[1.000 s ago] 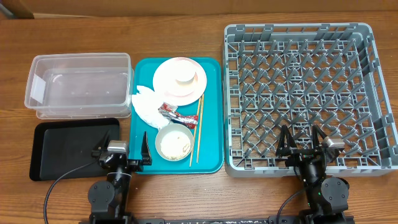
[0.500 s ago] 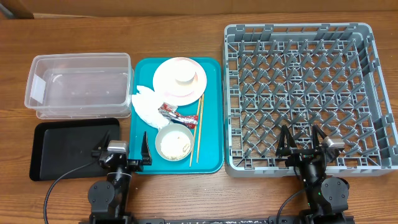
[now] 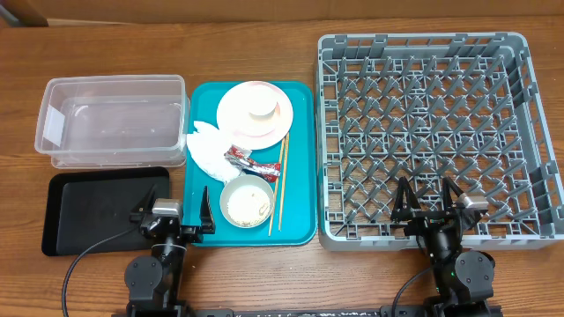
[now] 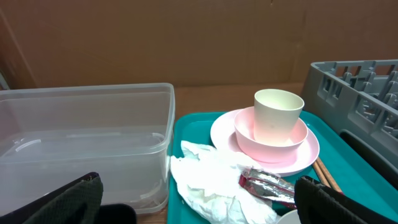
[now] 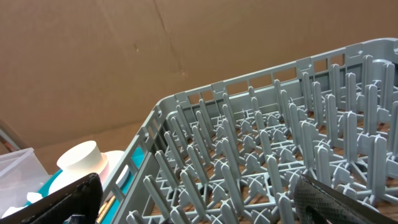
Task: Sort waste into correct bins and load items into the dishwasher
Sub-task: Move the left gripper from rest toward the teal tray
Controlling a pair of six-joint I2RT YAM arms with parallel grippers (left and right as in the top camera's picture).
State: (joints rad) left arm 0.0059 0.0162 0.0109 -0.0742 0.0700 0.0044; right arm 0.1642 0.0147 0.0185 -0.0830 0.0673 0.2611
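Note:
On the teal serving tray (image 3: 300, 176) a pale pink plate (image 3: 238, 123) carries a small bowl (image 4: 270, 135) with a white cup (image 4: 278, 112) standing in it. In front of the plate lie a crumpled napkin (image 3: 208, 148), a red-and-white wrapper (image 3: 249, 163), a round bowl holding rice (image 3: 246, 203) and wooden chopsticks (image 3: 278, 185). My left gripper (image 3: 174, 202) stands open at the tray's near-left corner, empty. My right gripper (image 3: 427, 198) stands open over the near edge of the grey dish rack (image 3: 432, 132), holding nothing.
A clear plastic tub (image 3: 112, 121) sits at the far left, with a flat black tray (image 3: 97, 211) in front of it. Brown cardboard walls the back of the wooden table. The rack's upright pegs (image 5: 267, 143) fill the right wrist view.

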